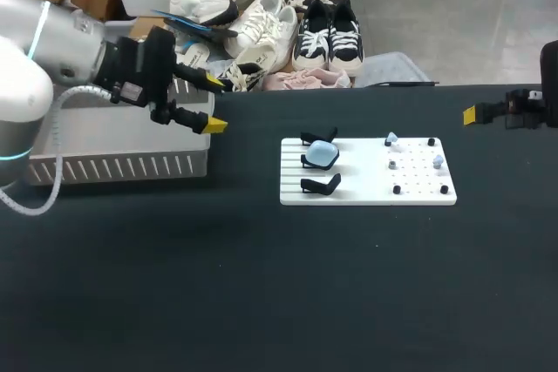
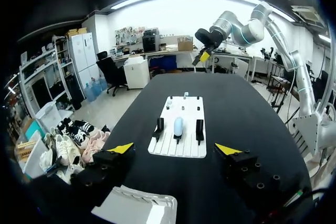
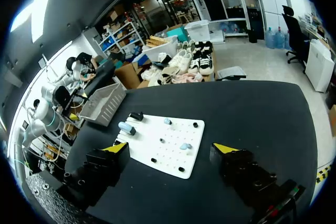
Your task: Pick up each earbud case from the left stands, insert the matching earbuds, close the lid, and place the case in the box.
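Observation:
A light blue earbud case [image 1: 322, 155] sits closed on the middle of three black stands [image 1: 320, 184] at the left of a white board [image 1: 366, 182]. Two pale blue earbuds [image 1: 391, 138] [image 1: 438, 161] rest on the board's right half. My left gripper [image 1: 214, 104] hangs open and empty above the box's right end, left of the board. In the left wrist view the left gripper [image 2: 174, 149] faces the case [image 2: 178, 125] from a distance. My right gripper [image 1: 475, 114] is open near the table's far right; in its own view the right gripper [image 3: 170, 148] has the board [image 3: 157, 153] ahead.
A grey slatted box [image 1: 113, 163] stands at the table's left back edge, also seen as the box [image 3: 102, 103] in the right wrist view. Small black pegs [image 1: 397, 189] dot the board's right half. Shoes lie on the floor behind the table.

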